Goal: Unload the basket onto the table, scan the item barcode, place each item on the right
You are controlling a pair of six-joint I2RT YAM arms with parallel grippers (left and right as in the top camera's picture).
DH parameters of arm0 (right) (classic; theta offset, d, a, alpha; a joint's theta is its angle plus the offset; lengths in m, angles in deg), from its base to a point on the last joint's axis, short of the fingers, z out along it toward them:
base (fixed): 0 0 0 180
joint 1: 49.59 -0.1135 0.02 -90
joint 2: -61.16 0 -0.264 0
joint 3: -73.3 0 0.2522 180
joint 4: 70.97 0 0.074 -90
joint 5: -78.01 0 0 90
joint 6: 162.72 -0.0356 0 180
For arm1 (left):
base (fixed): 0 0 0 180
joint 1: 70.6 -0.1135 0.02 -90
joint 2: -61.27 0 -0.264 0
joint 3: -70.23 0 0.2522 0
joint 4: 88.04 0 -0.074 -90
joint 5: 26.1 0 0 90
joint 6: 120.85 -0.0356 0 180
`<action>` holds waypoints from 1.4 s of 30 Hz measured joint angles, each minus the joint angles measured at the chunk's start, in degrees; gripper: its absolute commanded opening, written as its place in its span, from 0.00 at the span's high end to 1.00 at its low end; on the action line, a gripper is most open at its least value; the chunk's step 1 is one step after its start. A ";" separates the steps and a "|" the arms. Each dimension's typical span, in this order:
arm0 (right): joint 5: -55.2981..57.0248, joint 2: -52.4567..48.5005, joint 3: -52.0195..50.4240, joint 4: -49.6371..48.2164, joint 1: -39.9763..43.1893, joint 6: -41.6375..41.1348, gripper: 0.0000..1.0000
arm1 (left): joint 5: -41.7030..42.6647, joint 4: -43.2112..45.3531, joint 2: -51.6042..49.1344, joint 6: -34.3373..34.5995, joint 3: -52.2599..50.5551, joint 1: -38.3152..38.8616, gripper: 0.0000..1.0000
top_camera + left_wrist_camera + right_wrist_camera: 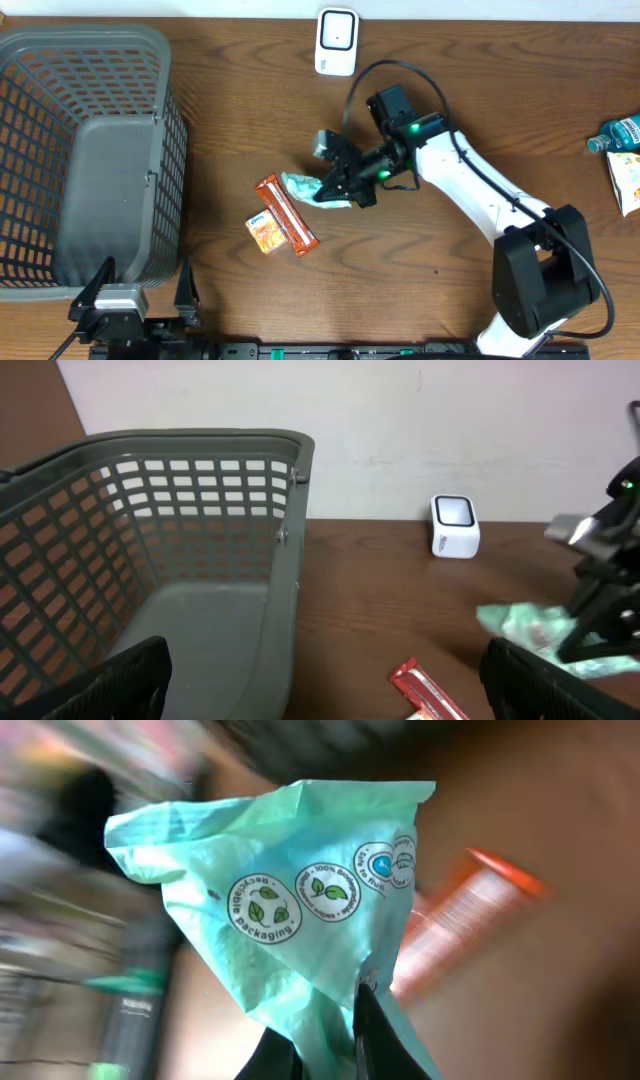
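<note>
The right gripper [335,190] is clamped shut on a mint-green packet [312,187], pinching it by 1 edge and holding it over the middle of the wooden table [240,110]. In the right wrist view the packet [300,900] hangs crumpled in front of the fingers [362,1025], showing round leaf logos, one of which reads "recyclable packaging" – no barcode is visible on this face.

The white scanner [336,41] stands upright at the table's far edge, well apart from the packet, with bare wood between them. Just beside the packet, on its basket side, lies a red-orange snack bar [286,213], and a small orange packet [263,232] touches that bar.

A grey plastic basket [60,60] fills the left side. The left gripper [140,290] sits at the near edge by the basket – fingers spread wide, holding nothing. At the far right edge are a blue bottle [618,133] and a white pouch [628,182].
</note>
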 measured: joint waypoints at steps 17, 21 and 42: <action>63.08 -4.22 4.87 -24.48 -1.40 -14.23 0.99 | 0.00 0.00 0.00 0.00 0.00 0.00 0.02; 69.24 -13.14 16.65 -22.16 -1.40 -10.93 0.99 | 0.00 0.02 0.00 0.00 0.00 0.00 0.02; 87.91 -42.29 52.57 -23.80 -1.38 6.60 0.99 | 0.00 0.02 0.00 0.00 0.00 0.00 0.02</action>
